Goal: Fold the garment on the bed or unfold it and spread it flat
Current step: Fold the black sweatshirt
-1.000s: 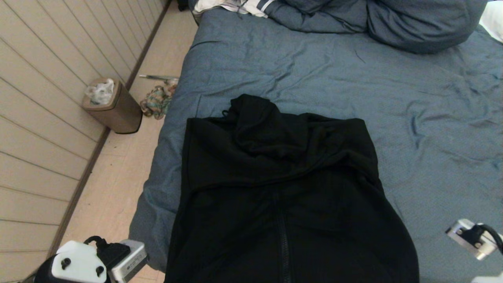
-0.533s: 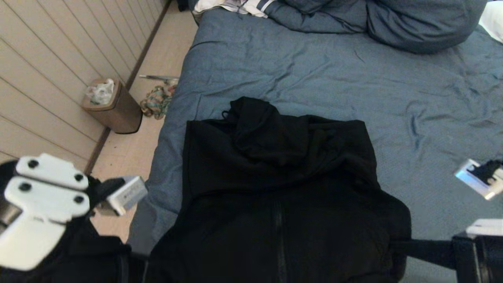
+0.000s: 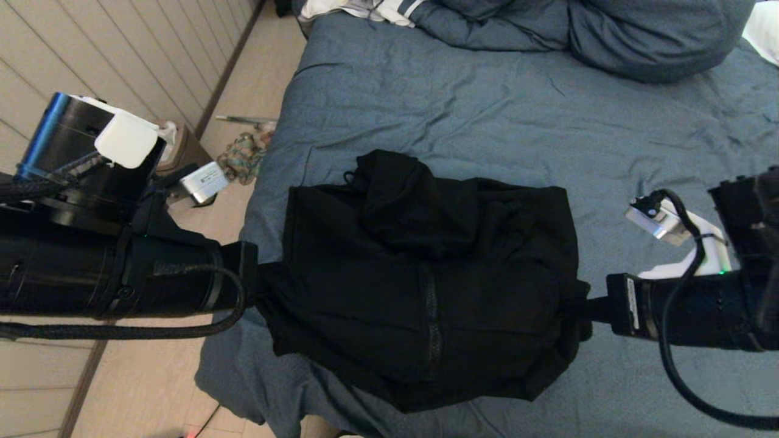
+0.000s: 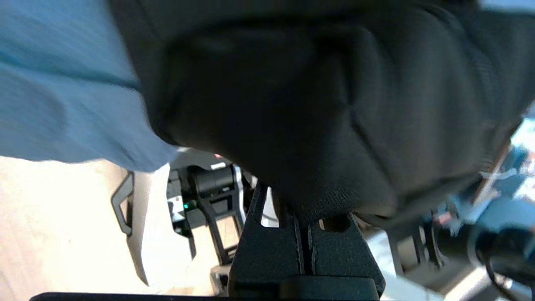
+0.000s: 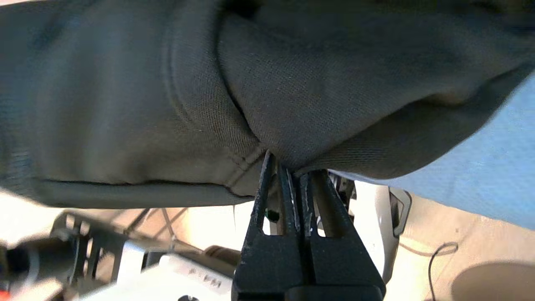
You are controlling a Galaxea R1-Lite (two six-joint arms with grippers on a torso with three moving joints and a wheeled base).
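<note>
There, bin [image 3: 182, 143] with crumpled plastic inside.

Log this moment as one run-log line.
left gripper: shut on garment | right gripper: shut on garment | hem edge raised above bed

Landmark: black zip-front hooded sweatshirt of thick fabric [image 3: 426, 280], bunched near the front edge of the slate-blue duvet-covered bed [image 3: 487, 115]. Beyond its hood, wide bare duvet, open for passage up to the heaped blue pillows [image 3: 608, 36] and the white striped cloth [image 3: 365, 9]. Flanked closely on either side: left gripper [image 3: 258, 289] clamped on its left edge, right gripper [image 3: 584, 307] clamped on its right edge, both arms barring side approach. Left of it, off the bed: brown waste bin [image 3: 182, 149], multicoloured rag [image 3: 243, 155], panelled wall [image 3: 122, 55].
</note>
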